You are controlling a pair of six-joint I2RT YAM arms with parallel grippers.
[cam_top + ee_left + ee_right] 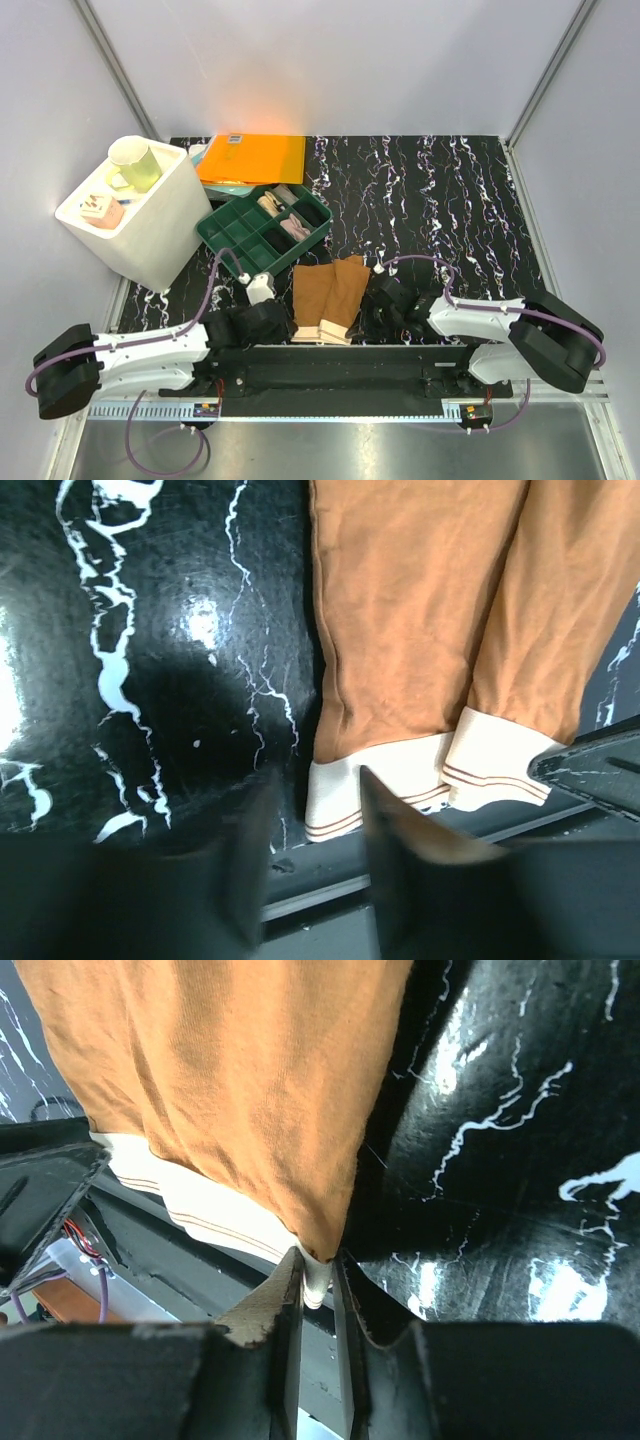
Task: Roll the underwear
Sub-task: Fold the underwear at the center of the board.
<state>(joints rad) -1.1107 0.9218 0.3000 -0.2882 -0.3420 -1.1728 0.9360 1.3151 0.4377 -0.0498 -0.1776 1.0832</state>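
Note:
The brown underwear (330, 290) lies flat at the table's near edge, its pale waistband (322, 334) toward me. My left gripper (275, 318) is open. In the left wrist view its fingertips (315, 778) stand either side of the waistband's left corner (335, 795) without closing on it. My right gripper (382, 305) is shut on the waistband's right corner, pinched between its fingers in the right wrist view (318, 1265), with the brown cloth (240, 1090) spreading away from it. The black underwear is not in view.
A green divided tray (236, 222) holding small items stands behind the underwear. Left of it is a white box (150, 240) with a green mug (135, 162). An orange folder (252, 158) lies at the back. A small white camera mount sits on my left gripper. A black rail (330, 362) runs along the near edge.

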